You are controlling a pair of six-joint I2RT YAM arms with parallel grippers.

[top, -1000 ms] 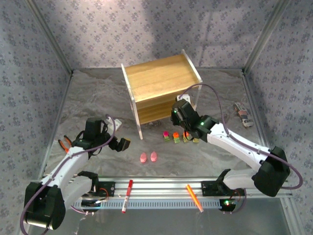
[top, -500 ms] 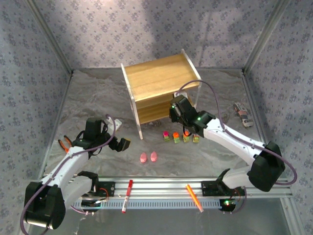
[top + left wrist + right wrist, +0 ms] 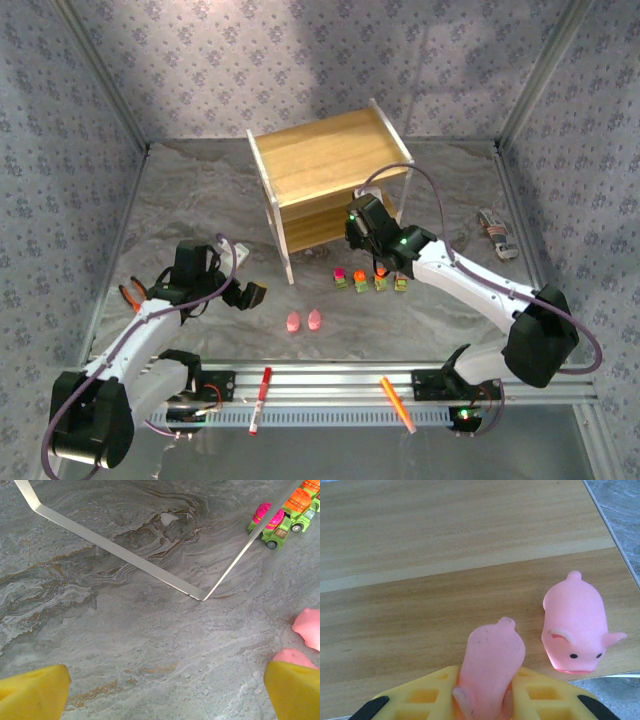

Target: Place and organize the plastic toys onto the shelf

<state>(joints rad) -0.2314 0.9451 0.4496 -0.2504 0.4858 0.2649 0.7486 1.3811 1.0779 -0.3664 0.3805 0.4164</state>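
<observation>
Pink pig (image 3: 490, 662) in right claw (image 3: 485, 700), over shelf (image 3: 420, 555)

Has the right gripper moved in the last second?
Yes. The right gripper, holding a pink toy, has edged away from the truck row toward the lower board of the shelf.

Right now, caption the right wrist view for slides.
Glossy pink pig figure gripped in right tool over wooden shelf board, second pink pig alongside.
</observation>
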